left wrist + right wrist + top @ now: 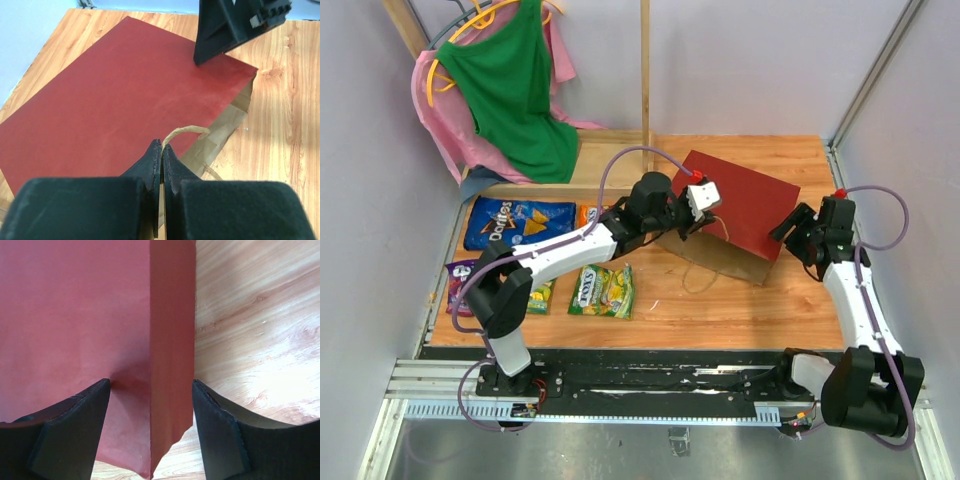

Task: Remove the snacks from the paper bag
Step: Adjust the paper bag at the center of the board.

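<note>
– So, where is the paper bag, and how are you holding it?

– Paper bag point(745, 200) lying on its side, centre-right on the wooden table point(740, 310), dark red face up, brown mouth toward my arms. My left claw point(161, 150) is pressed together, pinching the thin cord handle point(186, 130). My right claw point(151, 385) is spread, straddling the bag's right side edge near the mouth.

– How will it handle?

– Light and fairly stiff, I judge, though it will crease. The cord could tear loose, so the folded side is the firmer hold.

– What does each view add?

– Only the overhead view shows the snacks: blue chip bag point(518, 222) and yellow-green packet point(603, 291), flat on the table at left, apart from the bag. The left wrist view shows the cord in the pinch. No view looks inside the bag.
</note>
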